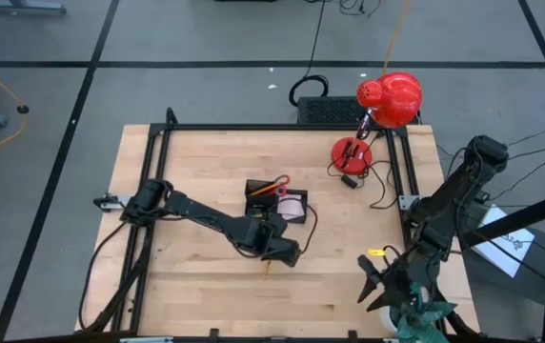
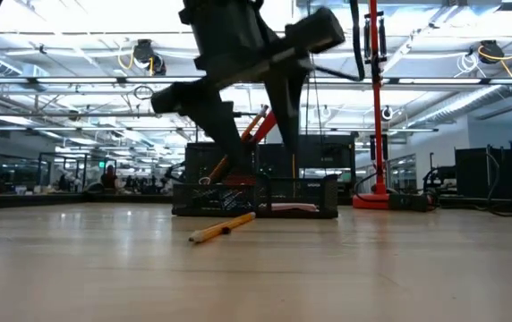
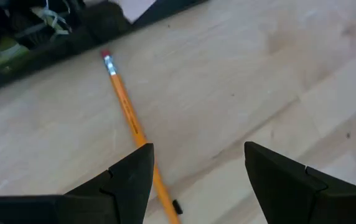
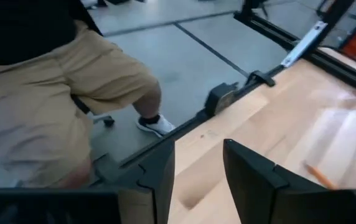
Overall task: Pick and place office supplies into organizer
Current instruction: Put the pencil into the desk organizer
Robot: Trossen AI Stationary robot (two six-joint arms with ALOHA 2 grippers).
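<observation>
An orange pencil (image 3: 127,112) lies flat on the wooden table just near-side of the black organizer (image 1: 265,211), its eraser end toward the organizer. It also shows in the low view as the pencil (image 2: 223,229). The organizer (image 2: 256,199) holds red-handled scissors (image 1: 280,183) and a pink sticky-note pad (image 1: 293,205). My left gripper (image 3: 196,155) hangs open above the pencil, pointing steeply down, one finger over the pencil's near part; the left gripper (image 2: 260,134) is clear of the table. My right gripper (image 4: 196,168) stands open and empty over the table's near right corner (image 1: 368,284).
A small yellow piece (image 1: 375,252) lies near my right gripper, and a tiny black clip (image 3: 177,206) lies by the pencil's tip. A red lamp (image 1: 392,95) with a round base (image 1: 352,152) stands at the far right. A green plant-like object (image 1: 425,319) is at the near right. A person (image 4: 53,93) sits beyond the table edge.
</observation>
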